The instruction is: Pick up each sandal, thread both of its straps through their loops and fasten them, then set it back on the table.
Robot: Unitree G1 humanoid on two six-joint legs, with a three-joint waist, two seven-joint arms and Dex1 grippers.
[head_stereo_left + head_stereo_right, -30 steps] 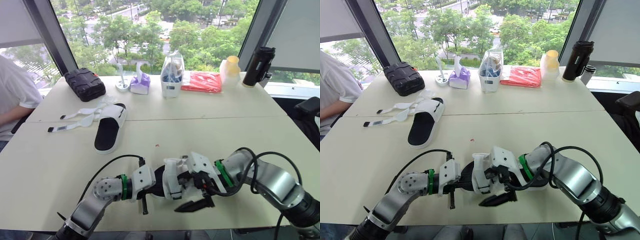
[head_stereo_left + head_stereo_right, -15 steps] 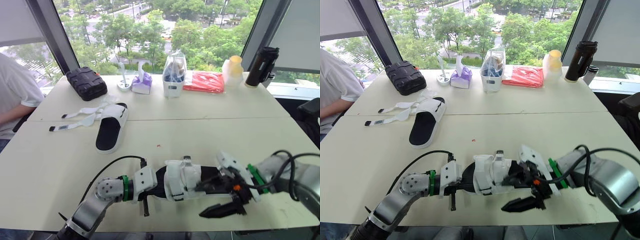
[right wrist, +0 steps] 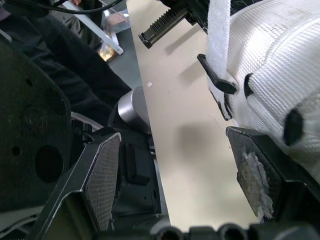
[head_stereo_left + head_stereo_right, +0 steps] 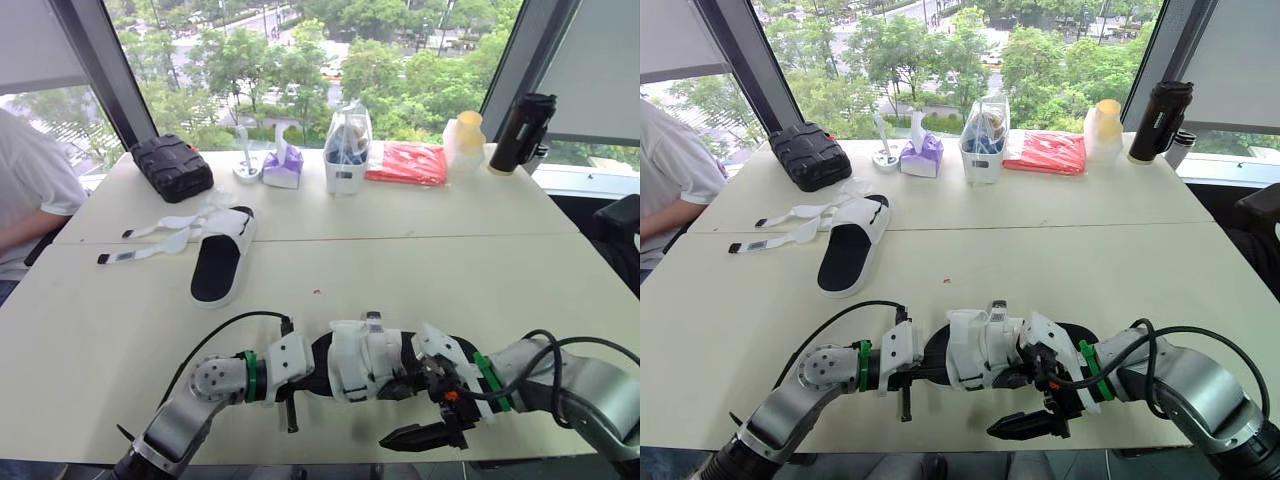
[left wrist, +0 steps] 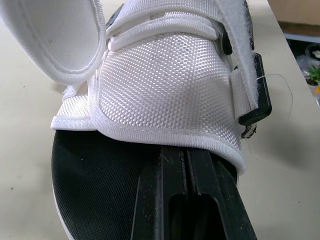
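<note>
Near sandal sits at the front edge of the beige table, big windows behind. My left gripper is pinched closed, resting on its insole. My right gripper is spread wide just beside it.

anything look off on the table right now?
Far sandal: both straps lie unthreaded, splayed across the table. Near sandal: one strap end sticks up loose. Nothing spilled or visibly damaged.

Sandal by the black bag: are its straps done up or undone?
Undone. Both straps lie spread out flat on the table beside the sandal.
</note>
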